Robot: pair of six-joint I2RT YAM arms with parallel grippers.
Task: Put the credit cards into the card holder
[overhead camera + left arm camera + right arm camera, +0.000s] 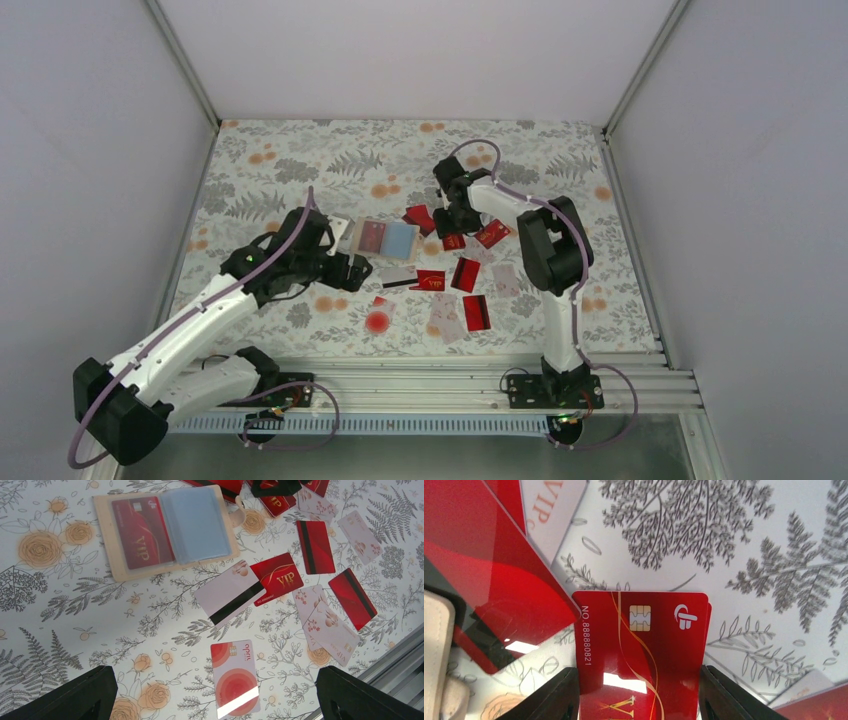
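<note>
Floral table point(300, 150), one card holder point(107, 555), dozen-odd cards point(280, 577)

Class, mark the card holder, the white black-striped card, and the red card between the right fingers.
card holder point(197, 525), left wrist view, blue inner sleeve.
white black-striped card point(228, 592), left wrist view, white face.
red card point(644, 645), right wrist view, middle of face.

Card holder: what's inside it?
The tan folding card holder holds one glossy red VIP card on its left half. The right half shows pale blue sleeves. Anything beneath them is covered.
</note>
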